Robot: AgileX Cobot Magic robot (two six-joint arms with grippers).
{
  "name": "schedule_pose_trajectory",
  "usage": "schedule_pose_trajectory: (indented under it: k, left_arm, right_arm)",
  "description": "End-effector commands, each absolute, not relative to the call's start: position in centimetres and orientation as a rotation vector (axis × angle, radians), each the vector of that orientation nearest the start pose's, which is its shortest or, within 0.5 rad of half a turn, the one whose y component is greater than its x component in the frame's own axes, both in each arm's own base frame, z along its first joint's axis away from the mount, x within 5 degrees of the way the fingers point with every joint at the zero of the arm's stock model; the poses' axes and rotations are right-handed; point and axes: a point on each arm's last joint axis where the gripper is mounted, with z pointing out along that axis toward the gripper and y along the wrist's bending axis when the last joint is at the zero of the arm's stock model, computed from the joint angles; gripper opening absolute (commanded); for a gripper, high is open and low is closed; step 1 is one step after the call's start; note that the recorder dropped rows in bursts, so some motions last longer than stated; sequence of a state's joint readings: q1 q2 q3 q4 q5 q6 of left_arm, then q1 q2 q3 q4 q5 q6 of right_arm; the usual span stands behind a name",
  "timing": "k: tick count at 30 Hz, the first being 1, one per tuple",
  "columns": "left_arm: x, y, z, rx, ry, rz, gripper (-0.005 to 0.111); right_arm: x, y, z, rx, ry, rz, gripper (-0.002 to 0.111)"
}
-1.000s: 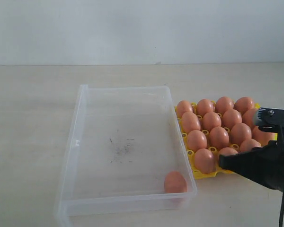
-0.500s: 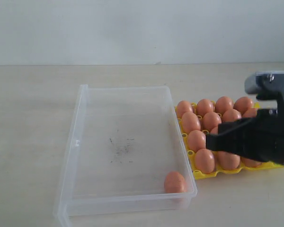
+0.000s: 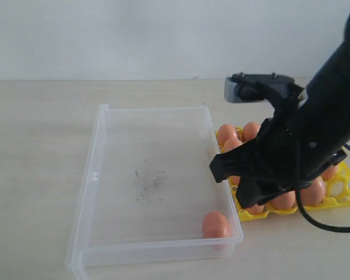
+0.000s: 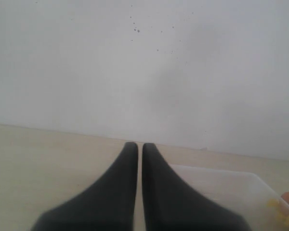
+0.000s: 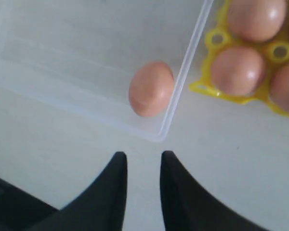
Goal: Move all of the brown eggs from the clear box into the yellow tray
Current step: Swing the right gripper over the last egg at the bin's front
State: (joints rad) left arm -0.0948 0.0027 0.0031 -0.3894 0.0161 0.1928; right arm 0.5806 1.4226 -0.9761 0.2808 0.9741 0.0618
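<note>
counting what's left, i make it one brown egg [image 5: 151, 89] in the clear box [image 5: 188, 67]. it sits just ahead of my fingertips [image 5: 116, 166], tucked into the box corner nearest me and close against the wall that faces the yellow tray [image 5: 202, 88]. the rest of the box floor that i can see holds nothing but dark scuffs [image 3: 149, 184].

my right claw [image 5: 142, 156] hangs above bare table [image 5: 62, 144] just outside that corner. its two fingers are a little apart with nothing between them, so i'm carrying no egg at the moment.

off to one side of my tips, beyond the box wall, the tray's cups are packed with eggs [image 5: 238, 70]. my own arm [image 3: 315, 134] hides a good part of the tray in the exterior view, so i can't count them. one open cup [image 3: 338, 188] does show at the tray's outer corner, on the far side of my arm from the box, and i judge that is where the last egg belongs.

my left claw [image 4: 135, 144] is well away from all this, fingers pressed together and holding nothing.

so i reckon the job is nearly finished: reach over the wall, pinch that egg, carry it across and seat it, and the box will be cleared.
</note>
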Motion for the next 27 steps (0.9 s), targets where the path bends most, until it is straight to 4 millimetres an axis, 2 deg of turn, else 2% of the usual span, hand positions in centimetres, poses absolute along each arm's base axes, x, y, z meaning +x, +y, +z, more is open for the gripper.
schedule_pose_trajectory:
  k: [1, 7, 11, 13, 18, 22, 27]
  left_arm:
    - [5.6, -0.6, 21.3, -0.083, 1.486, -0.256, 0.004]
    - [5.6, -0.6, 21.3, -0.083, 1.486, -0.256, 0.004]
    - [5.6, -0.7, 21.3, -0.067, 1.488, -0.275, 0.004]
    - [5.6, -0.7, 21.3, -0.065, 1.488, -0.277, 0.004]
    - [5.6, -0.7, 21.3, -0.065, 1.488, -0.277, 0.004]
    - [5.6, -0.7, 21.3, -0.065, 1.488, -0.277, 0.004]
    - [5.6, -0.7, 21.3, -0.065, 1.488, -0.277, 0.004]
  right_arm:
    - [21.8, 17.8, 25.0, -0.521, 3.031, 0.567, 0.026]
    - [23.6, 19.4, 25.1, -0.49, 2.964, 0.678, 0.026]
    - [24.3, 20.2, 24.1, -0.468, 2.962, 0.726, 0.026]
    - [24.5, 20.3, 23.1, -0.489, 2.986, 0.704, 0.028]
    - [25.4, 20.4, 20.5, -0.534, 3.046, 0.595, 0.051]
    - [26.2, 19.8, 18.9, -0.542, 3.063, 0.415, 0.052]
    - [26.6, 20.0, 16.9, -0.482, 3.12, 0.387, 0.052]
